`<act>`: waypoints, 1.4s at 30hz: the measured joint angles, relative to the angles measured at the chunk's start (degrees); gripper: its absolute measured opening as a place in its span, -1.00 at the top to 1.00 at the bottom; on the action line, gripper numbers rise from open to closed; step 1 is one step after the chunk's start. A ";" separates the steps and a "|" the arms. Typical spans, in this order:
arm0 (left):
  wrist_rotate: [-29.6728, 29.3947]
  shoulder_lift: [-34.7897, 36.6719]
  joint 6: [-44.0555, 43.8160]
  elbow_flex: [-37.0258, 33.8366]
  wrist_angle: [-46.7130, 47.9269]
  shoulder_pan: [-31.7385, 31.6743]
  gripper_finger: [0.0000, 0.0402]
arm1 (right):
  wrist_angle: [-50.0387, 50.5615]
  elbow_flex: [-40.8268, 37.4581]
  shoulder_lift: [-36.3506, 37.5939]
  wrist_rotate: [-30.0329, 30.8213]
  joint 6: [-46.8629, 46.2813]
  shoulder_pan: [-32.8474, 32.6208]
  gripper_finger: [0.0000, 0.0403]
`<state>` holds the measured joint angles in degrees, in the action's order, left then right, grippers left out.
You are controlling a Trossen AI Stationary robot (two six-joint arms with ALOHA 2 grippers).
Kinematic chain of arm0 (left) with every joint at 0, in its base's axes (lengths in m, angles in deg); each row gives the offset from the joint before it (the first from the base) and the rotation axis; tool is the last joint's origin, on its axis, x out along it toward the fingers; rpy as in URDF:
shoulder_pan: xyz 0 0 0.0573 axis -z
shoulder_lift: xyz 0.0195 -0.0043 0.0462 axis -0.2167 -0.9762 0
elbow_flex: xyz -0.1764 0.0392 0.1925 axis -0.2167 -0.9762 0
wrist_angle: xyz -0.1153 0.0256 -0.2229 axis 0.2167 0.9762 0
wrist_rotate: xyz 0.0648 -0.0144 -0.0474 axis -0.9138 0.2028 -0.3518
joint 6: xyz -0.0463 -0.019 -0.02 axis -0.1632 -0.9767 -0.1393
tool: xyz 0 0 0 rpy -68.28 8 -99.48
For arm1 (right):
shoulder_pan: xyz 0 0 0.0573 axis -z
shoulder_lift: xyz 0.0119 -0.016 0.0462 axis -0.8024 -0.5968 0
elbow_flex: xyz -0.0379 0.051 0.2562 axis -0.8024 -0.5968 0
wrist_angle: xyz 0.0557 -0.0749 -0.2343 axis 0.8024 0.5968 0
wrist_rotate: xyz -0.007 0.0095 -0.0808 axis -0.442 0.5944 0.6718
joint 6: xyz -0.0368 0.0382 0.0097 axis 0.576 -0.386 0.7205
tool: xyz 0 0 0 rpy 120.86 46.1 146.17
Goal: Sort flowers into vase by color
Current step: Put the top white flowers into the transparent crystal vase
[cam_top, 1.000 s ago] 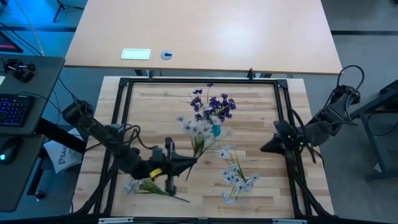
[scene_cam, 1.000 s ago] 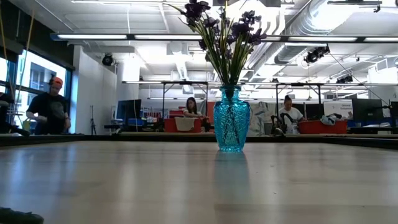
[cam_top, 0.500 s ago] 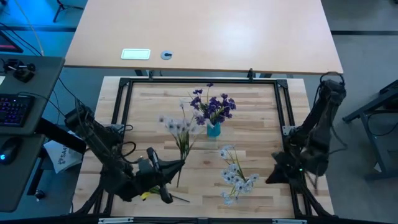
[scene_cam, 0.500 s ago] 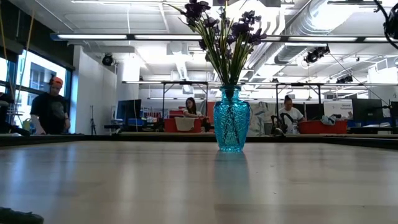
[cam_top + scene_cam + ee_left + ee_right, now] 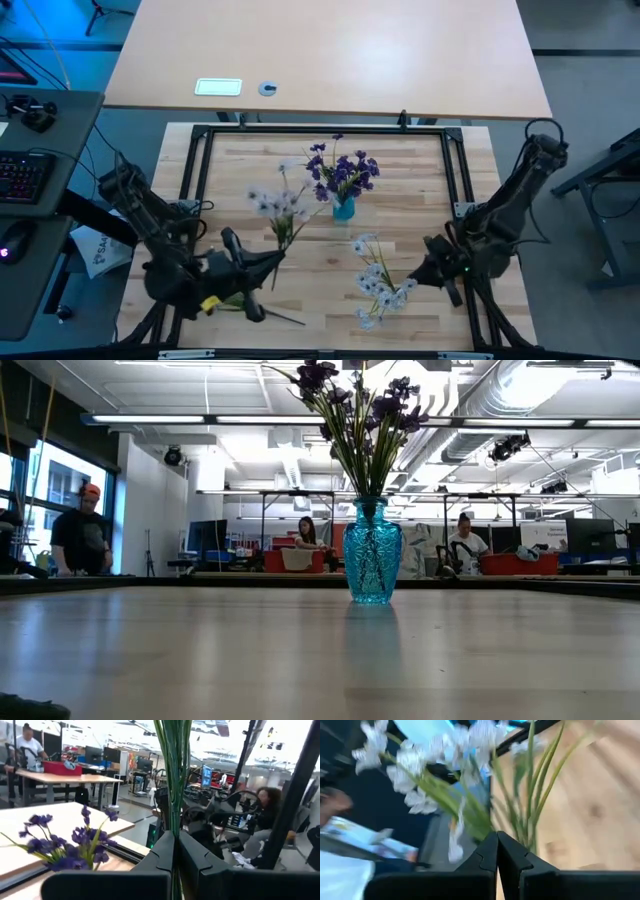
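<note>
Left hand high above front-left of desk, fingers clamped on green stems of a pale sprig (stems seen pinched between the pads in left wrist view), pale blooms lifted off the wood, just left of blue vase. Vase upright near desk centre, already holding dark purple flowers; in low view same vase w/ purple blooms fanned above the neck. Second pale sprig lying flat on desk front-right of vase, well apart from it. Another sprig w/ pale blooms at front-left edge, partly hidden under left arm. Right hand raised at right side, above the flat sprig's right edge; fingers pressed together, nothing between them (right wrist view: pale blooms and stems just ahead, not gripped). Metal frame around desk. People in room beyond, e.g. one standing far left.
</note>
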<state>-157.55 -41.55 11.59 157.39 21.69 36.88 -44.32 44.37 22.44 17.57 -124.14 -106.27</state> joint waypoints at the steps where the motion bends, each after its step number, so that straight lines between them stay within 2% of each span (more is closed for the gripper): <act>1: -0.60 0.56 1.26 0.00 0.02 0.51 1.00 | 3.85 2.53 -0.18 0.65 0.44 0.02 1.00; 4: -3.13 2.14 6.03 0.00 0.01 1.99 1.00 | 12.73 10.19 -0.50 3.06 3.42 0.73 1.00; 7: -5.89 3.29 10.43 -0.20 0.54 3.57 1.00 | 14.45 17.36 -1.97 4.45 10.52 1.23 1.00; 10: -5.85 3.96 9.12 -2.81 0.56 4.19 1.00 | 14.87 24.10 -4.41 5.82 18.54 1.57 1.00; 13: -1.78 3.74 -2.94 -8.53 0.73 3.87 1.00 | 16.59 29.12 -6.72 7.16 24.57 1.55 1.00; 15: 0.80 2.19 -14.77 -12.83 0.45 2.87 1.00 | 17.44 31.25 -7.55 8.16 27.13 1.55 1.00; 18: 0.86 -2.80 -33.12 -17.23 0.58 1.45 1.00 | 18.36 33.00 -7.85 9.23 28.03 1.55 1.00; 21: 0.46 -10.66 -47.54 -17.73 -1.46 0.50 1.00 | 18.57 33.77 -7.83 10.61 27.63 1.53 1.00; 25: -3.99 -23.29 -55.67 -14.40 -11.40 0.05 1.00 | 18.97 33.93 -7.83 10.87 26.54 1.51 1.00; 27: -5.46 -28.67 -55.37 -11.22 -16.87 -0.27 1.00 | 19.83 33.93 -7.83 10.87 25.29 1.51 1.00; 29: -3.67 -32.99 -53.86 -8.07 -20.88 -1.01 1.00 | 20.94 33.93 -7.83 10.87 24.22 1.51 1.00; 31: 2.64 -36.44 -50.71 -5.02 -24.19 -2.22 1.00 | 21.75 33.93 -7.83 10.85 23.58 1.51 1.00; 35: 19.41 -39.82 -39.11 -0.85 -30.84 -5.90 1.00 | 21.88 33.93 -7.83 10.85 23.63 1.51 1.00; 36: 21.36 -39.85 -36.55 -0.81 -32.36 -6.65 1.00 | 21.96 33.93 -7.83 10.82 23.63 1.51 1.00; 41: 20.82 -39.02 -21.47 -3.44 -49.46 -8.25 1.00 | 22.01 33.93 -7.83 7.80 23.49 1.44 1.00; 42: 20.95 -38.24 -19.69 -3.83 -49.40 -8.27 1.00 | 22.08 33.93 -7.83 7.60 23.48 1.44 1.00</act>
<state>-136.61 -79.78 -8.10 153.56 -27.71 28.61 -22.24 78.30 14.61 25.17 -100.66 -104.82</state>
